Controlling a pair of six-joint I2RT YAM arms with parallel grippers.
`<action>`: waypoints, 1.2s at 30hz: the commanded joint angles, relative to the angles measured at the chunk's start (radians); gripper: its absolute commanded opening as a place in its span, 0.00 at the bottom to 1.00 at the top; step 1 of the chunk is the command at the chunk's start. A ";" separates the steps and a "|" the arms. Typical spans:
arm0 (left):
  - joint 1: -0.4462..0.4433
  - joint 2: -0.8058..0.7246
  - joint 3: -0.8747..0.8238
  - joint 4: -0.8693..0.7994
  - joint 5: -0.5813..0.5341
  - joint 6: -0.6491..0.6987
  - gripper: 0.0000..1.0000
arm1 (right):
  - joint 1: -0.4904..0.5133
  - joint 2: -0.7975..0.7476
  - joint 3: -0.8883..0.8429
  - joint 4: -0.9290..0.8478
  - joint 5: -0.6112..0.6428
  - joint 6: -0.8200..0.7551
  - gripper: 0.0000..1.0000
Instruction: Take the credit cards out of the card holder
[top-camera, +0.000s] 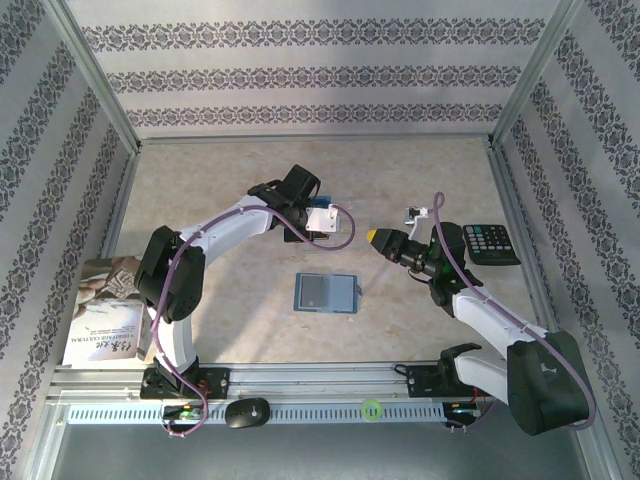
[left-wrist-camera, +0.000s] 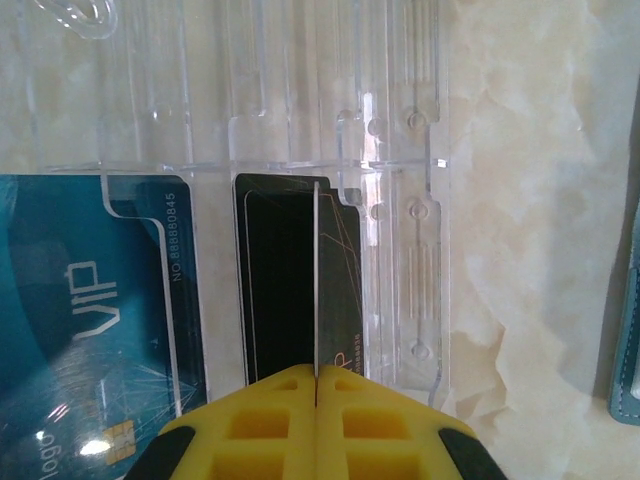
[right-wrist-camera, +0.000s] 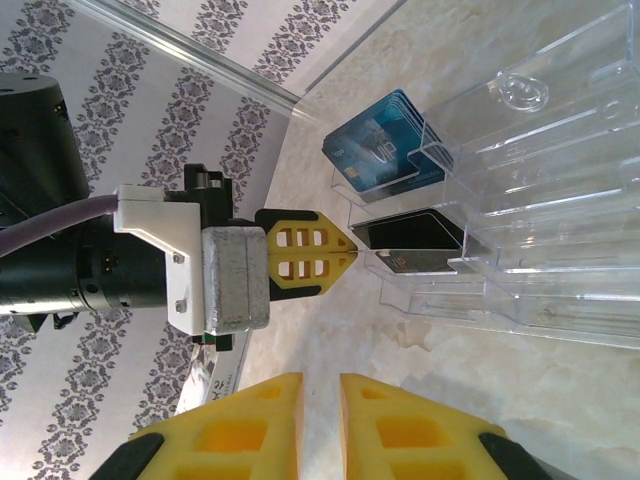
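The wallet (top-camera: 325, 292) lies flat at the centre of the top view, clear of both arms. It looks light and soft (likely to skate on the smooth table (top-camera: 230, 190) if tugged), so pin one side and draw cards by an exposed edge. The left gripper (left-wrist-camera: 316, 372) is pressed together on a thin card (left-wrist-camera: 315, 270) seen edge-on, in front of the clear stand (left-wrist-camera: 410, 130). The right gripper (right-wrist-camera: 318, 385) shows a narrow gap, nothing in it.

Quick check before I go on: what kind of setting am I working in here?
Probably a purpose-built robot test cell rather than a real office or shop. A marble-look tabletop is boxed in by patterned wall panels set on metal frame posts, and a mounting rail runs along the near edge.
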 joint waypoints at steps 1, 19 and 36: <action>-0.016 0.013 0.014 0.027 -0.027 -0.030 0.10 | -0.007 -0.004 0.006 0.020 -0.008 -0.002 0.18; 0.014 -0.307 -0.166 0.485 -0.213 -0.648 0.33 | 0.231 0.037 0.131 -0.344 0.153 -0.254 0.43; 0.137 -0.910 -0.881 0.588 -0.131 -1.513 0.59 | 0.775 0.489 0.541 -0.835 0.749 -0.619 0.49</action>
